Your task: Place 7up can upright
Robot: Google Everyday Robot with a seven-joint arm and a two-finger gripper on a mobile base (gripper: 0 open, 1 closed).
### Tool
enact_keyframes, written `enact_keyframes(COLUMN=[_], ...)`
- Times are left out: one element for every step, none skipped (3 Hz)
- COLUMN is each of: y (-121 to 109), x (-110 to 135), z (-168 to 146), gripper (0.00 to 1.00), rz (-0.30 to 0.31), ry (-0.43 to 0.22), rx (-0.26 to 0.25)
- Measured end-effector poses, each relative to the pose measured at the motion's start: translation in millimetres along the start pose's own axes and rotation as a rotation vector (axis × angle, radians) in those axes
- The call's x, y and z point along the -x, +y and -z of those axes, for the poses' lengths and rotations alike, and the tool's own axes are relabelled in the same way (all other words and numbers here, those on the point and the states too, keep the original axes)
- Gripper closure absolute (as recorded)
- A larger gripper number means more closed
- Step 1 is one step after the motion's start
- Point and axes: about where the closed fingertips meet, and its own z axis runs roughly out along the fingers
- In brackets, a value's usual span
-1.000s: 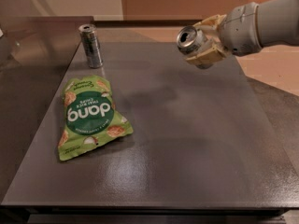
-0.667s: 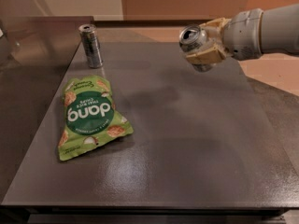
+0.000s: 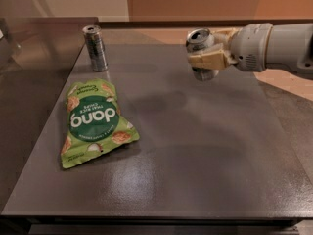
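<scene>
Dark grey table (image 3: 195, 151) fills the view. My arm (image 3: 274, 45) comes in from the right edge, over the far half. My gripper (image 3: 204, 58) is clamped around the 7up can (image 3: 198, 37) and holds it in the air near the far edge, right of centre, clear of the surface. The can is tilted, silver lid facing up and toward the camera. Green chip bag (image 3: 93, 124) lies flat near the left edge. Slim dark can (image 3: 95, 48) stands upright at the far left corner, well apart from my gripper.
</scene>
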Motion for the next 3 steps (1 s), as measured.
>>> enact_keyframes(y=[2.6,7.5,12.4], x=[-4.6,-7.2,-8.1], z=[-6.7,-12.1,-16.0], gripper=[1.00,1.00,0.82], rz=[-0.093,-0.156,-0.184], ry=[-0.059,-0.110,-0.151], rx=[-0.010,-0.014,-0.022])
